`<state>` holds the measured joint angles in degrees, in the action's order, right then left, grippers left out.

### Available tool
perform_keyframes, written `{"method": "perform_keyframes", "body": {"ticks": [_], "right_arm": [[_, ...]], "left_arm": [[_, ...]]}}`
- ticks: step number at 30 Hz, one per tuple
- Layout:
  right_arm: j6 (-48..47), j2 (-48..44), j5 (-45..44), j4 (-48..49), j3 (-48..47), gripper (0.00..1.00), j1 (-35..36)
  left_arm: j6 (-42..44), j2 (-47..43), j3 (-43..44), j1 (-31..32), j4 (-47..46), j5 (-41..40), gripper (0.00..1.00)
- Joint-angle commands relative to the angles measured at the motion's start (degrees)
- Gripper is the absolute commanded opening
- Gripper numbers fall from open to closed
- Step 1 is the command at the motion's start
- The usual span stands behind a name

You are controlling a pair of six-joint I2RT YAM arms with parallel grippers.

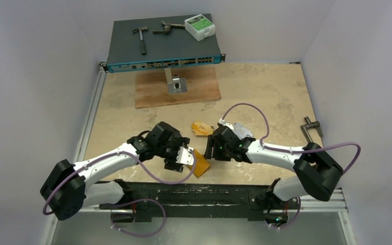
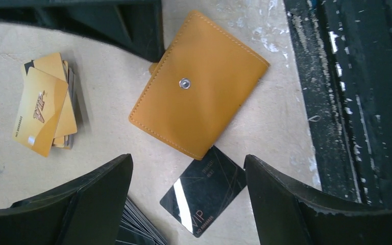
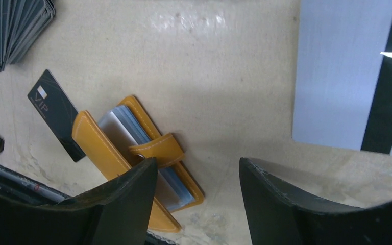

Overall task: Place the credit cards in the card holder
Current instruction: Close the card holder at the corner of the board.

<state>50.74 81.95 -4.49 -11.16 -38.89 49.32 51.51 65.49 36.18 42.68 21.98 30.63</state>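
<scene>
The orange card holder [image 2: 199,97] lies snap side up near the table's front edge and also shows in the top view [image 1: 200,164]. In the right wrist view [image 3: 107,153] it gapes slightly, with pale cards inside and its tab loose. A single black card [image 2: 204,191] lies with only its edge under the holder's corner. My left gripper [image 2: 189,204] is open and empty above this black card. A fanned black pile [image 2: 138,227] lies by the left finger. An orange-gold pile [image 2: 46,109] lies further off. My right gripper [image 3: 199,194] is open and empty beside the holder. A silvery-white card with a dark stripe [image 3: 347,76] lies beyond it.
A network switch [image 1: 163,48] stands at the back with a hammer [image 1: 142,38] and a white-green box [image 1: 200,26] on it. A wooden board [image 1: 176,89] with a metal bracket lies before it. A black rail [image 2: 352,102] runs along the table's near edge.
</scene>
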Motion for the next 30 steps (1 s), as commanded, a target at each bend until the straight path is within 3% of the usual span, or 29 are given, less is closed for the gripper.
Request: {"method": "perform_keyframes", "body": {"ticks": [1,14,22,30], "right_arm": [[4.49,-6.3,0.67,2.4,3.32,0.61,0.74],[11.72,-6.64,4.28,13.04,6.79,0.59,5.18],[14.91,-12.88,6.83,21.49,12.09,0.51,5.35],[11.71,-19.43,10.36,30.96,16.36,0.43,5.4]], "left_arm": [[2.43,4.52,2.81,1.29,-5.92,-2.13,0.81],[12.55,14.14,8.28,4.56,-3.2,-2.74,0.78],[11.65,13.74,7.34,4.4,-2.27,-1.36,0.75],[8.0,14.46,12.35,3.61,0.73,1.02,0.75]]}}
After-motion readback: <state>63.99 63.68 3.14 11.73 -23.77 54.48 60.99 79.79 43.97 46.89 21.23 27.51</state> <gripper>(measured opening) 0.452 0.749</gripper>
